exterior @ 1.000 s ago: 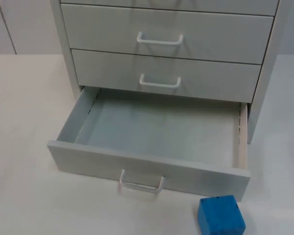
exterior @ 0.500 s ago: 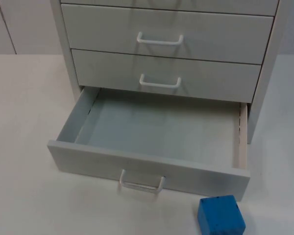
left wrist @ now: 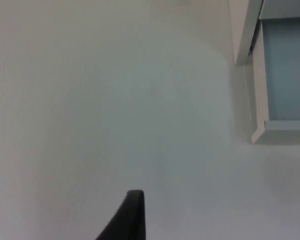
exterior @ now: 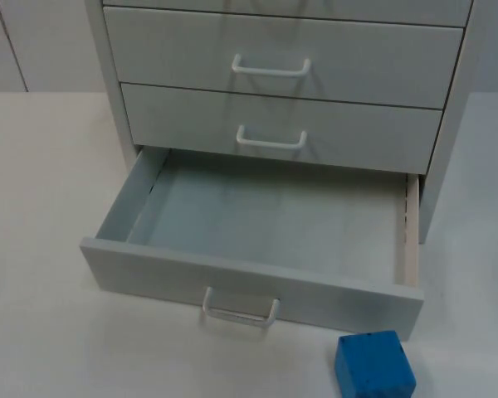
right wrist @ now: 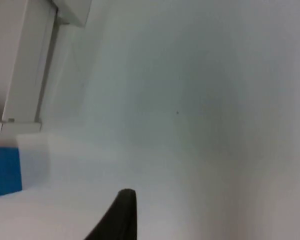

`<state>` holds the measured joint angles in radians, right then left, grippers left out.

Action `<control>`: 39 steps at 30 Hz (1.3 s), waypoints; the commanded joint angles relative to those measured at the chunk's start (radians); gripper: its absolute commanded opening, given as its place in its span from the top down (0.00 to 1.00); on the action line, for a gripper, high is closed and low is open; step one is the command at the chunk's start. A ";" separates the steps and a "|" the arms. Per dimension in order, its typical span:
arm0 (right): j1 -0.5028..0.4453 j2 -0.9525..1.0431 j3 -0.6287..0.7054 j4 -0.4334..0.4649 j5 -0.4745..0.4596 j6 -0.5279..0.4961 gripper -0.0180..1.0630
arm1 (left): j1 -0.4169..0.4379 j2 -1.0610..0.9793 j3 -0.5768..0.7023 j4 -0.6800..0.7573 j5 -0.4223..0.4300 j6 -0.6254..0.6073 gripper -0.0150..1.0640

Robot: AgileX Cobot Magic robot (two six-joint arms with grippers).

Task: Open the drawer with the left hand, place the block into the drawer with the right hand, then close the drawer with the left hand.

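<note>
Now blue block (exterior: 374, 363) sits before open drawer (exterior: 249, 278), right gripper (right wrist: 121, 220) nearby

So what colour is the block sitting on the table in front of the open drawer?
Blue. The block shows best in the top view, on the white table.

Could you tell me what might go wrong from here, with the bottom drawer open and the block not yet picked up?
The blue block sits on the table close to the open drawer's front panel near its right end, so the right gripper may bump the panel when reaching for it. The block must clear that raised panel, or it could catch and drop. The left gripper waits over bare table beside the cabinet.
</note>
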<state>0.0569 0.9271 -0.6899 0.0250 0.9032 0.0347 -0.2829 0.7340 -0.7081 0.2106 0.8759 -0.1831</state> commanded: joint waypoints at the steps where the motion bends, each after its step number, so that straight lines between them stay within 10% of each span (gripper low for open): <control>1: 0.007 -0.002 -0.006 0.021 0.044 -0.001 0.01 | 0.005 -0.007 0.006 0.010 -0.015 -0.008 0.01; 9: 0.142 -0.002 -0.006 0.029 0.083 0.083 0.01 | 0.005 -0.007 0.006 0.008 -0.015 -0.008 0.01; 27: 0.837 0.167 0.049 -0.312 0.067 0.886 0.01 | 0.005 -0.007 0.006 -0.005 -0.015 -0.008 0.01; 31: 0.946 0.325 0.046 -0.405 -0.066 1.063 0.01 | 0.005 -0.007 0.006 -0.008 -0.015 -0.008 0.01; 39: 0.954 0.562 0.035 -0.378 -0.321 1.102 0.01 | 0.005 -0.007 0.006 -0.013 -0.013 -0.008 0.01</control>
<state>1.0060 1.4812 -0.6494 -0.3501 0.6173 1.1247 -0.2829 0.7340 -0.7065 0.2098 0.8759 -0.1831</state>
